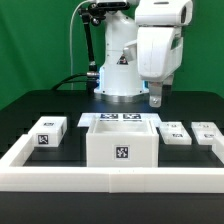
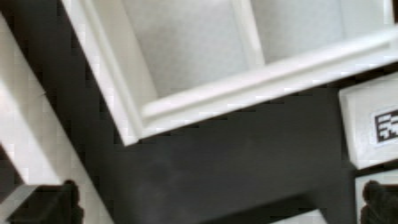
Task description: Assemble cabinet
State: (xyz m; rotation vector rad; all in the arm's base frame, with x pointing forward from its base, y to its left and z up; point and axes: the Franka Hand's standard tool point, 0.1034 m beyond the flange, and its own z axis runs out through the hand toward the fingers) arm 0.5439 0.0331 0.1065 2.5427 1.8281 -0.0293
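The cabinet body, a large white open-topped box with a tag on its front, stands at the table's middle. One small white tagged block lies at the exterior view's left, and two more lie at its right. My gripper hangs above the table behind the body's right corner, holding nothing. In the wrist view the gripper is open, with dark fingertips wide apart over bare black table. The body's white rim shows in the upper part of that view. A tagged white piece shows at the edge.
The marker board lies flat behind the body. A long low white border wall runs along the front and up both sides. The arm's white base stands at the back. A white strip edges the wrist view.
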